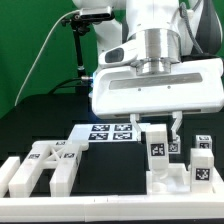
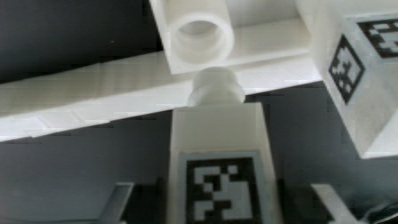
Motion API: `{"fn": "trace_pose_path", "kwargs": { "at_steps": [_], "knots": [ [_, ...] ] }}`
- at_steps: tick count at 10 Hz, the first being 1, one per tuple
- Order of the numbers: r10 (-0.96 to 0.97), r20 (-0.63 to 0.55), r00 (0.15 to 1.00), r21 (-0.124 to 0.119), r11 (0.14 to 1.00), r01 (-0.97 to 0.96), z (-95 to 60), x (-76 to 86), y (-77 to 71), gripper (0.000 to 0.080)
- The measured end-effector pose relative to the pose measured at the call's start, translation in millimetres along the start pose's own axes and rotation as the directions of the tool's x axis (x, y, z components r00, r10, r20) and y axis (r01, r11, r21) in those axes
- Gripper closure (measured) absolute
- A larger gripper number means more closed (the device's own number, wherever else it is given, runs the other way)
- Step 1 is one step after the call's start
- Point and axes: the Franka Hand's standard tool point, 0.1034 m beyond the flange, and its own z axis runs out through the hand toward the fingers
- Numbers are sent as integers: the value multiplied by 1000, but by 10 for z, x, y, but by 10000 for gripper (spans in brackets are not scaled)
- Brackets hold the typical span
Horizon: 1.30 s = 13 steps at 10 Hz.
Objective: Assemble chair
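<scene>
Starting at the exterior view's left, loose parts (image 1: 50,165) lie bunched at the table's (image 1: 100,160) near-left corner, tags up, just behind the rail (image 1: 110,205) along the near edge. Bare black table opens behind them towards the far edge, and that is the free room.

In the middle, the marker board (image 1: 110,132) lies flat, with its near-left corner right up against the loose parts.

On the right, the part-built chair (image 1: 172,185) sits by the near-right corner, close to the rail. It is a low base with one tagged upright towards the right edge; a tagged bar (image 1: 157,150) nearer the middle is held above the base, its peg not yet in the hole. The gripper (image 1: 164,128) hangs over that bar, and the arm's broad white body hides the table behind it.

The wrist view gives what the exterior view cannot. It looks along the bar (image 2: 221,150), whose tag faces the camera, to a round peg (image 2: 199,35) past its end and a crosspiece (image 2: 89,95) crossing there. A tagged block (image 2: 365,55) shows at one side. The fingers (image 2: 121,205) stand apart, one on each side of the bar, and they clamp it.
</scene>
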Motion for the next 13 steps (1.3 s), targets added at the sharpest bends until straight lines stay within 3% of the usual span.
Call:
{"fn": "trace_pose_path", "kwargs": {
  "at_steps": [4, 6, 13],
  "knots": [
    [-95, 19, 995, -23, 995, 96, 153, -198, 86, 512],
    [-91, 26, 995, -21, 996, 92, 179, -285, -2, 512],
    [-97, -20, 995, -29, 995, 97, 209, -262, 22, 512]
  ]
}}
